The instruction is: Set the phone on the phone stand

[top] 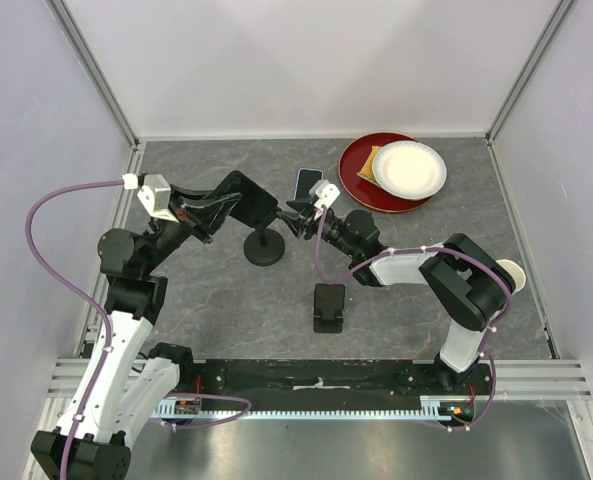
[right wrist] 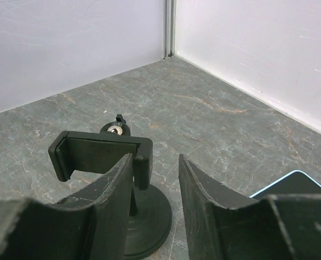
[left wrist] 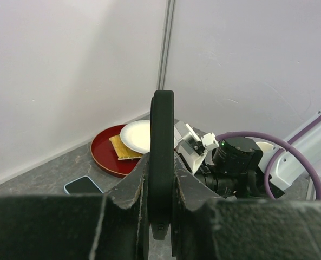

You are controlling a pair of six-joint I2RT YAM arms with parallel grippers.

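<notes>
At mid-table, left fingers [left wrist: 125, 189] clamp a black slab above the phone stand [left wrist: 162, 146]; right fingers [right wrist: 203, 200] parted, empty, beside it.

Black phone stand [top: 264, 246], red tray [top: 353, 171], white plate [top: 409, 168]

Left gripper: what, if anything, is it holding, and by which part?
A black rounded slab, pinched across its flat faces at its near end; identity unclear.

Up at 1 o'clock on the grey stone-look table [top: 206, 310]: dark red round tray [top: 361, 185] carrying a white paper plate [top: 409, 168] that overlaps a yellow sponge-ish square [top: 369, 164]. Over at 4 o'clock, white cup [top: 513, 272] by the edge. Near centre, small black object [top: 328, 305], can't tell what.
</notes>
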